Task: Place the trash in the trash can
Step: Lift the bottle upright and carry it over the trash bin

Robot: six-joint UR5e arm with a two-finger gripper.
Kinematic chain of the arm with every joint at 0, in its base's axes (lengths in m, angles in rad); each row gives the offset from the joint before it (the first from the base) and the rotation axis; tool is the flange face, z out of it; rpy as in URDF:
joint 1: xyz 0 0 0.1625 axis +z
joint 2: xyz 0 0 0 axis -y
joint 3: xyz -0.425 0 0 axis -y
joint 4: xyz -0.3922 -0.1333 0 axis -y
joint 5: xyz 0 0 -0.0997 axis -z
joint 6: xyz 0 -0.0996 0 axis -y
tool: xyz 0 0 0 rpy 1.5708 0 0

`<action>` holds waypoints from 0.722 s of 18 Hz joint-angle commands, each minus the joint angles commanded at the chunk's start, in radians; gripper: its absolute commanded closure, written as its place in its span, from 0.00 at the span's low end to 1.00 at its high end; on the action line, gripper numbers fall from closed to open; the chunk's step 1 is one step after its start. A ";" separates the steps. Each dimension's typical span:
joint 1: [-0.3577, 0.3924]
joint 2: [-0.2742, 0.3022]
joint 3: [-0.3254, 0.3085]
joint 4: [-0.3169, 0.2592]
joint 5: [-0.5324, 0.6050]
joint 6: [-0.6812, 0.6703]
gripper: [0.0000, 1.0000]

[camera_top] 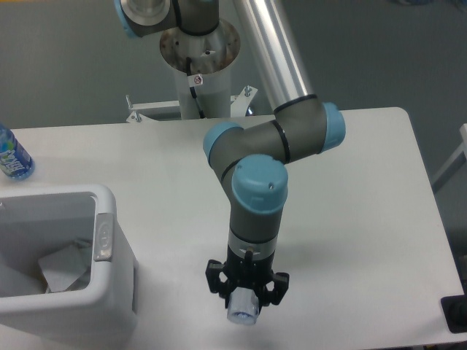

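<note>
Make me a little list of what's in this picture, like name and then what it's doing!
hand: pointing down, closed on the clear bottle
clear bottle: bluish end showing below the hand, lifted above the table
trash can: white, at the table's left front, open on top
white wrapper: lying inside the trash can
blue-labelled water bottle: at the table's left edge
table: white
</note>
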 joint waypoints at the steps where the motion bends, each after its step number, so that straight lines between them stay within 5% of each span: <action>1: -0.002 0.006 0.018 0.006 -0.005 -0.020 0.40; 6: -0.006 0.015 0.127 0.025 -0.084 -0.091 0.40; 13: -0.038 0.080 0.147 0.133 -0.130 -0.160 0.40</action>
